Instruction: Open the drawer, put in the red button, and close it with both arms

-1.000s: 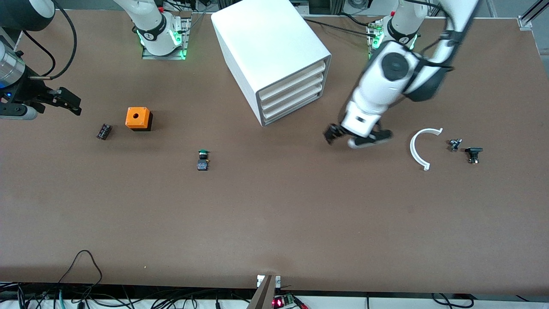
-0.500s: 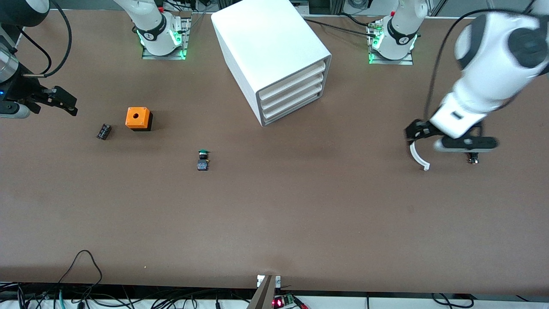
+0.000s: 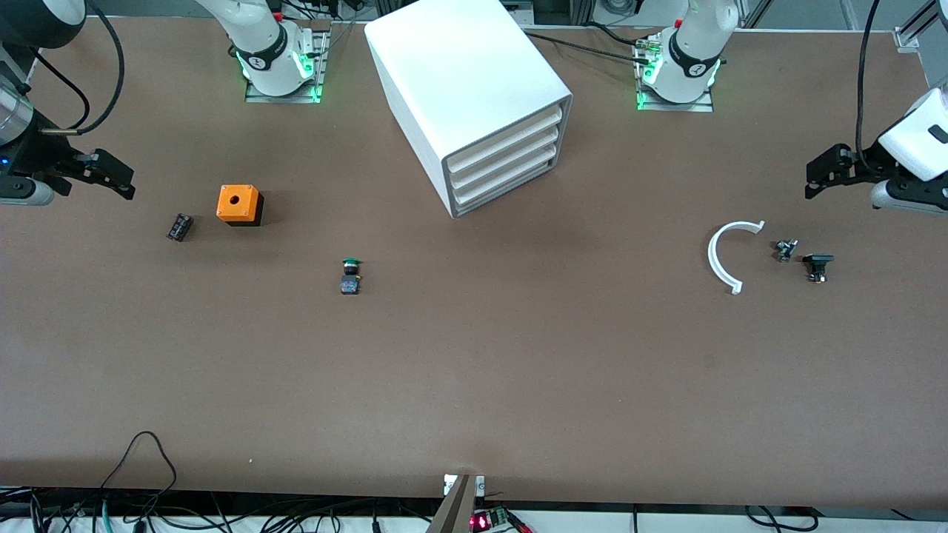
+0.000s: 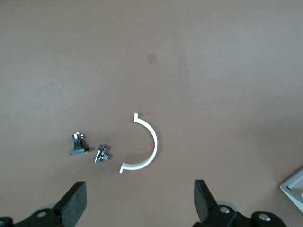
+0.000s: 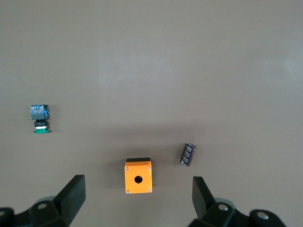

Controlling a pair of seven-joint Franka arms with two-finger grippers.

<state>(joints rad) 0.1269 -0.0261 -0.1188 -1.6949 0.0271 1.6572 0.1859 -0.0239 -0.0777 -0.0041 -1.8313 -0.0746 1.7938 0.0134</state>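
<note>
We see the white cabinet [image 3: 474, 96] with all four drawers pushed in, the lowest drawer [image 3: 511, 186] flush with its front. No red button shows anywhere; only the green-capped button [image 3: 351, 275] lies on the table, nearer the front camera than the cabinet. Our left gripper [image 3: 833, 170] hangs with fingers spread wide and empty over the left arm's end of the table, near the white curved piece [image 3: 722, 255] and two small dark parts [image 3: 803, 259]. Our right gripper [image 3: 111, 174] hangs released, holding nothing, at the right arm's end near the orange box [image 3: 238, 204] and a dark capacitor [image 3: 179, 226].
</note>
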